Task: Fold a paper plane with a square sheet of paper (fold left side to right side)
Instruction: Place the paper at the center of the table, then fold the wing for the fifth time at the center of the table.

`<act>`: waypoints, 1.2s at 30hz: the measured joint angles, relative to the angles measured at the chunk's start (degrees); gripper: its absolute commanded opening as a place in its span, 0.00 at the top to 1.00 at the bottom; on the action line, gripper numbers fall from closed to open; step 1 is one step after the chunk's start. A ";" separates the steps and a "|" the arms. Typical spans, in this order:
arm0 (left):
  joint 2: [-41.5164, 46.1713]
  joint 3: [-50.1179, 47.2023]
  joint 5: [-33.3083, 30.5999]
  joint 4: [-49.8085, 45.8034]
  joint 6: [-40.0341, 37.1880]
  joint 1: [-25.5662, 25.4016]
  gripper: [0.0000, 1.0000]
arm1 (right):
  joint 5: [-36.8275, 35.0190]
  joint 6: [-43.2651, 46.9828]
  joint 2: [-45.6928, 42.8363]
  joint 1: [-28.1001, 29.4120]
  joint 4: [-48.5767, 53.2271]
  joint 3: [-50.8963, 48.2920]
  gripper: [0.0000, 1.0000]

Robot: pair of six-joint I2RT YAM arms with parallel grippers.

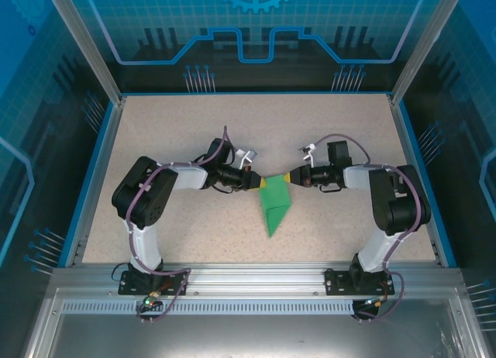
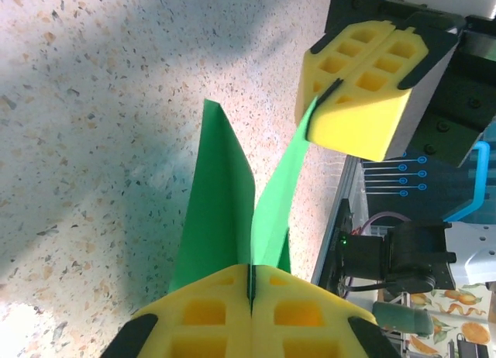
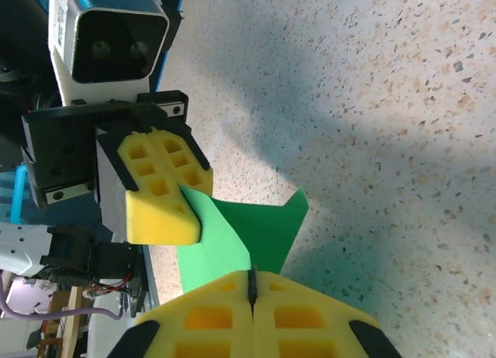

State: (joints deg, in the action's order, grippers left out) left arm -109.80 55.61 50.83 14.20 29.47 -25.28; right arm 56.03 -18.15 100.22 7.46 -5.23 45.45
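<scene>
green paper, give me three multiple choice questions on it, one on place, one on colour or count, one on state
1. Where is the green paper on the table?
A. in the far left corner
B. mid-table, between the two grippers
C. against the right rim

2. What colour are the gripper pads?
A. yellow
B. red
C. white

3. How do the left gripper and right gripper stand?
A. both open above the paper
B. only the left is shut on it
C. both shut on the paper's far end

Answers:
1 B, the top view shows the paper in the middle with a gripper on each side.
2 A, both wrist views show yellow foam pads.
3 C, each wrist view shows closed pads with green paper pinched between them.
</scene>
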 measured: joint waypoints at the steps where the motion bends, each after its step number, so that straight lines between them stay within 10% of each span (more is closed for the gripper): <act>1: 0.00 0.20 0.00 -0.42 -0.22 0.00 0.75 | -0.02 0.11 -0.22 0.00 0.50 0.00 1.00; 8: 3.96 1.46 -5.31 -8.31 -4.52 0.07 0.35 | -2.29 -0.46 -0.92 0.00 4.17 0.00 1.00; 15: 18.47 1.90 -20.31 -21.33 -11.67 -2.29 0.32 | -8.37 -6.19 -5.16 0.92 9.18 0.59 1.00; 21: 25.16 4.55 -35.06 -31.71 -14.53 -17.77 0.29 | -14.12 -13.70 -8.11 3.61 12.96 1.29 1.00; 28: 19.28 9.14 -51.32 -41.24 -12.90 -32.00 0.25 | -19.41 -20.72 -8.20 6.21 14.95 1.57 1.00; 36: 8.37 15.93 -62.10 -47.43 -9.99 -37.20 0.23 | -22.91 -23.71 -8.17 7.08 15.93 3.06 1.00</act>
State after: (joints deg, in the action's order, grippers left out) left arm -101.43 71.55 -11.27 -33.23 19.49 -62.48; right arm 33.12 -41.87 92.05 14.55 10.70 48.51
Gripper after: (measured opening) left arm 0.759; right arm 0.043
